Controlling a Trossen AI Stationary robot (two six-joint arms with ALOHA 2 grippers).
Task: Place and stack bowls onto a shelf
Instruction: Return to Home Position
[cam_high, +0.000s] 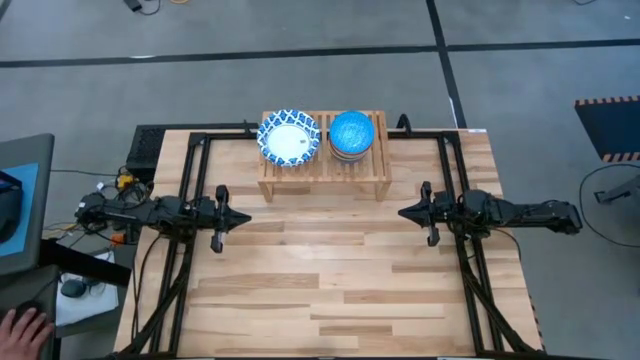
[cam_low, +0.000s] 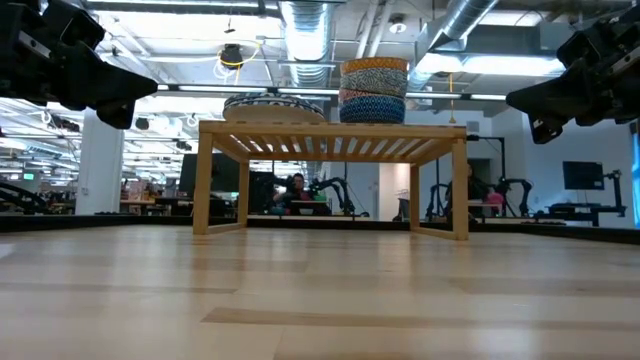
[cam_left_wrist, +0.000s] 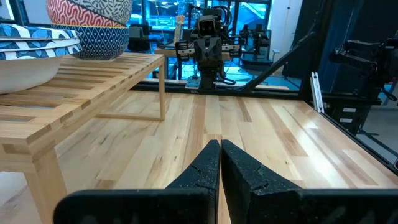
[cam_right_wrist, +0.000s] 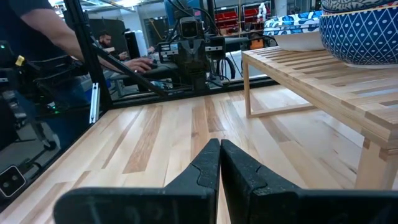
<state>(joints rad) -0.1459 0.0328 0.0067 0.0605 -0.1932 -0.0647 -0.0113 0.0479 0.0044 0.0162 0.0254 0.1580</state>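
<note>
The plank table (cam_high: 330, 300) carries only 1 thing apart from the arms: the shelf (cam_high: 325, 175), standing at the 12 o'clock edge with its long axis running 9 to 3 o'clock. The 2 arms are held raised at the table's sides, the left one at 9 o'clock and the right one at 3 o'clock, both pointing inward at each other.

On the slats sit 2 piles, just beside each other. Toward the 9 o'clock end is the stack of patterned dishes (cam_high: 288, 137), wide, shallow and white in the centre. Toward the 3 o'clock end is the stack of small bowls (cam_high: 352, 133), the top one bright blue inside (the low view shows this pile standing clearly taller).

The left gripper (cam_high: 245, 216) has the dishes at about 1 o'clock and is the nearer arm to them. The right gripper (cam_high: 403, 212) has the bowls at about 11 o'clock and is nearer to those. Each gripper is well apart from the shelf. In both wrist views the fingers are pressed together with nothing between them.

With no bowl loose on the table, the stacking looks finished, and any coming move seems only a matter of settling the arms at rest.
</note>
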